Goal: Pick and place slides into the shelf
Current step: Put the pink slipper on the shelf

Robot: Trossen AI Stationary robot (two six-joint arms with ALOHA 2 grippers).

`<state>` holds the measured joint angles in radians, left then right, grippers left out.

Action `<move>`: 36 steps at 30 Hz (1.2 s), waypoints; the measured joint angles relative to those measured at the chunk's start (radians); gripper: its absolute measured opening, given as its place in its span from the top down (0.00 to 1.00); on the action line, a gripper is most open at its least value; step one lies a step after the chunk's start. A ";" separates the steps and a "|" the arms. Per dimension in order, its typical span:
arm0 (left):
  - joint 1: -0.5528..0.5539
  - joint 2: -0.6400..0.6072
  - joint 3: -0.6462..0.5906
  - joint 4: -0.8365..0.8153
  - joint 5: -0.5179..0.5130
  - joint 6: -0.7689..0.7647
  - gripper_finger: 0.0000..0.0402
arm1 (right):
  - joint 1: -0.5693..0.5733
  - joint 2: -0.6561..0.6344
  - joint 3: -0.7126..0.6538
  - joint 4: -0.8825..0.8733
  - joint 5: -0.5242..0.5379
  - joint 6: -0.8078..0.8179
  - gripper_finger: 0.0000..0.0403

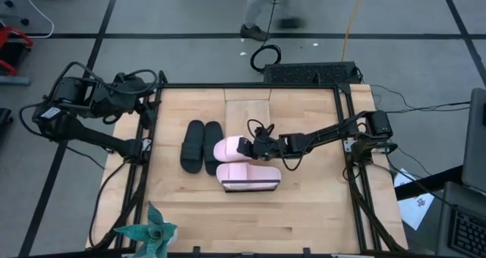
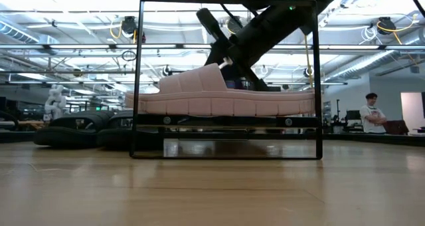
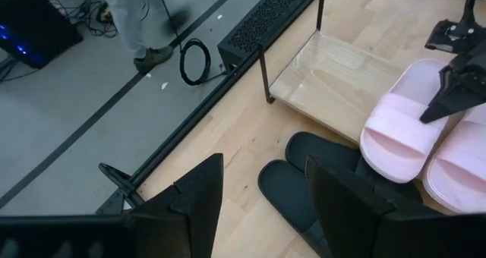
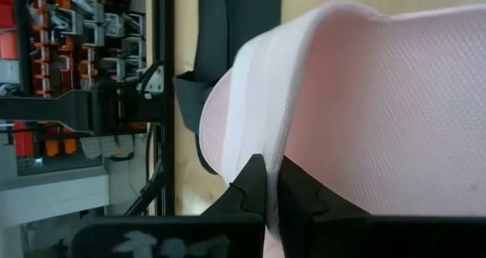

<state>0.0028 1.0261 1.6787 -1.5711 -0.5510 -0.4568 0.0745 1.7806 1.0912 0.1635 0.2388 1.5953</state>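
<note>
The right gripper (image 1: 244, 146) reaches in from the table's right edge to the middle of the tabletop (image 1: 304, 205), and its fingers (image 4: 262, 186) are pinched nearly closed on the strap edge of a pale pink slide (image 1: 229, 146). That slide sits just beside the black pair on one side and touches the second pink slide (image 1: 247, 173) on the other. The second pink slide lies on the shelf (image 1: 249, 186), a narrow rack with a dark metal frame standing on its side near the table's centre; in the low view the pink slide (image 2: 226, 100) rests along a shelf level inside the dark frame (image 2: 141, 80). The left gripper (image 3: 262, 197) waits folded back beyond the table's left edge, fingers partly open and holding nothing, looking toward the black slides (image 3: 304, 197).

The tabletop is pale butcher-block wood framed by dark rails. The shelf's raised light wood board shows on the far side of the pink slides. A teal paper pinwheel (image 1: 148, 231) sits at the table's near left corner. Beyond the table is grey floor marked with dark lines, where a person's legs (image 1: 262, 11) stand beside a coiled black cable (image 1: 266, 57). The low view shows a workshop hall with ceiling lights and another person (image 2: 372, 113) off to the right of the shelf.

Count: four slides, two pink and two black (image 1: 202, 146); one shelf; two arms.
</note>
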 joint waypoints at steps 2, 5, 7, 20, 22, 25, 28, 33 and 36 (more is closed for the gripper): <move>0.000 0.000 0.000 0.000 0.000 0.000 0.52 | 0.004 0.002 0.000 0.002 -0.002 0.009 1.00; 0.000 0.000 0.000 0.000 0.000 0.002 0.52 | 0.010 0.001 0.000 0.004 -0.001 0.015 1.00; 0.000 0.000 0.000 0.000 0.001 0.003 0.52 | 0.014 0.001 0.000 0.002 0.000 0.020 1.00; 0.000 0.000 0.000 0.000 0.001 0.003 0.52 | 0.037 0.001 0.002 -0.003 0.024 0.044 1.00; 0.000 0.000 0.000 0.000 0.001 0.003 0.52 | 0.039 0.001 0.002 -0.012 0.026 0.048 1.00; 0.000 0.000 0.000 0.000 0.002 0.004 0.52 | 0.039 0.001 0.002 -0.019 0.028 0.048 1.00; 0.000 0.000 0.000 0.000 0.002 0.004 0.52 | 0.039 -0.003 0.002 -0.022 0.046 0.046 1.00; 0.000 0.000 0.000 0.000 0.003 0.004 0.52 | 0.039 -0.014 0.002 -0.028 0.069 0.029 1.00; 0.000 0.000 0.000 0.000 0.003 0.004 0.52 | 0.039 -0.028 0.002 -0.040 0.072 0.019 1.00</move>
<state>0.0029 1.0260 1.6787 -1.5711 -0.5484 -0.4526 0.1135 1.7521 1.0929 0.1236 0.3109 1.6146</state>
